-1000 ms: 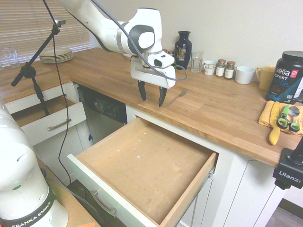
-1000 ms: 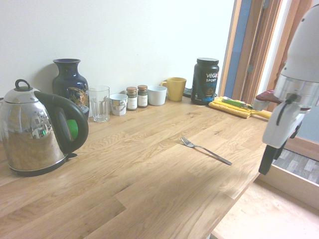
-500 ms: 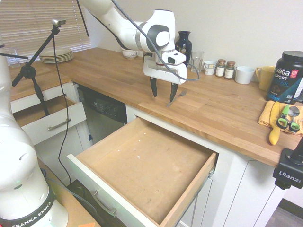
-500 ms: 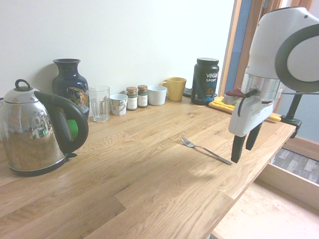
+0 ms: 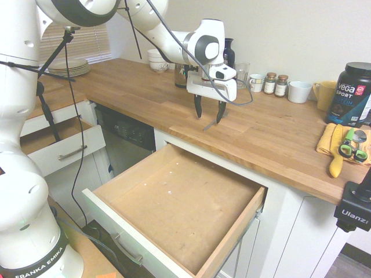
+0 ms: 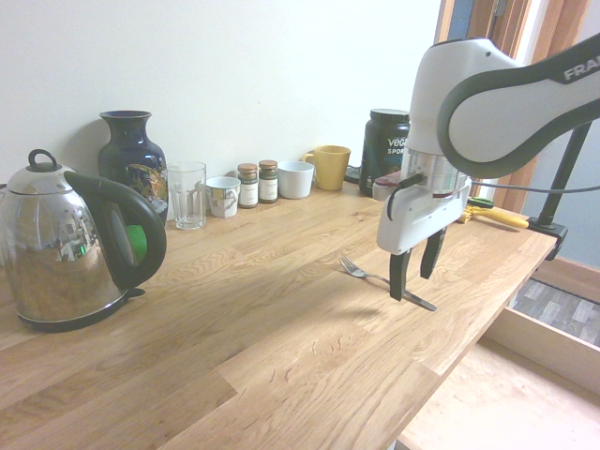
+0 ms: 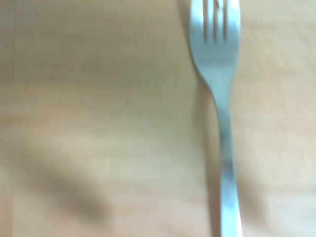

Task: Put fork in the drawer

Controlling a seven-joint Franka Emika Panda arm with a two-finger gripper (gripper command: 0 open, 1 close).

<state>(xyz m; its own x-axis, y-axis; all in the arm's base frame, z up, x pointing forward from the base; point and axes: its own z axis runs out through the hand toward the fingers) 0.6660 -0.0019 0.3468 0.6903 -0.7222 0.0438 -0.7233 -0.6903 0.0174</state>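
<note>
The silver fork (image 6: 361,272) lies flat on the wooden countertop (image 5: 278,133), its tines toward the back wall. My gripper (image 6: 411,281) points straight down over the fork's handle, open, one finger on each side and the tips well above the wood. From the other side the gripper (image 5: 208,118) hides only part of the fork (image 5: 207,127). The wrist view shows the fork (image 7: 219,98) close up and blurred. Below the counter edge, the wide drawer (image 5: 174,202) stands pulled out, its bare wooden bottom empty.
A kettle (image 6: 66,248), vase (image 6: 134,159), glass (image 6: 187,195), spice jars (image 6: 258,183) and mugs (image 6: 330,167) line the back wall. A black tub (image 5: 351,95) and a yellow cloth with tools (image 5: 342,147) sit at the right. A smaller drawer (image 5: 58,145) is open at the left.
The arm has swung from over the drawer's edge onto the counter and lowered slightly, bringing the open gripper high over the fork's handle. The fork has not moved.
</note>
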